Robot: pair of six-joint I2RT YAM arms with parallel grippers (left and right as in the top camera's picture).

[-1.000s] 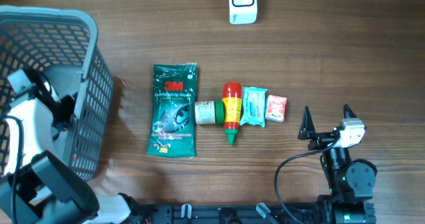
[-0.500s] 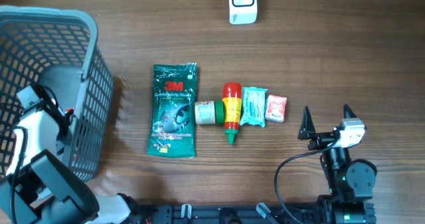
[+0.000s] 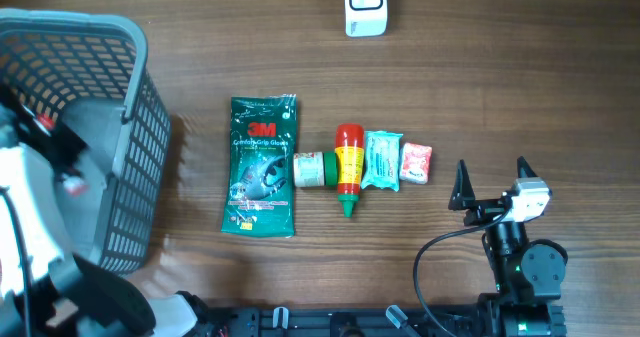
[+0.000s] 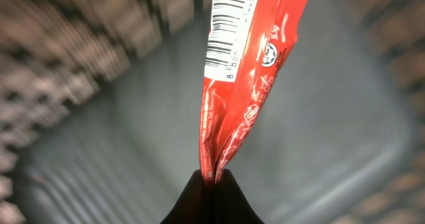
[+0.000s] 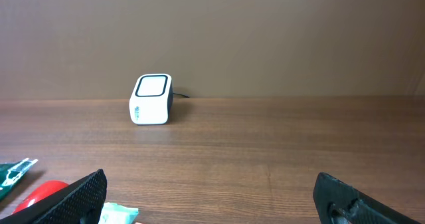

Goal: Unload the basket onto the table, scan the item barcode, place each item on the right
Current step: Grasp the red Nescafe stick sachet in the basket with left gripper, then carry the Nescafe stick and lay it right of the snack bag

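Note:
In the left wrist view my left gripper [image 4: 214,177] is shut on the lower edge of a red packet [image 4: 246,91], which stands up from the jaws. A white barcode label [image 4: 229,31] shows on its upper part. Behind it lies the blurred grey floor of the basket [image 4: 332,117]. Seen from overhead, the left arm [image 3: 25,207] hangs over the grey mesh basket [image 3: 140,127] at the left. The white scanner [image 3: 365,5] stands at the table's far edge, also visible from the right wrist [image 5: 151,99]. My right gripper [image 3: 490,177] rests open at the right, holding nothing.
A row of items lies mid-table: a green 3M glove packet [image 3: 260,167], a small white-and-green roll [image 3: 312,169], a red bottle [image 3: 348,167], a teal packet [image 3: 382,160] and a small pink packet [image 3: 415,163].
My left gripper has gone from open to shut on the red packet. The left arm has shifted toward the left and the far side over the basket. The right arm has not moved.

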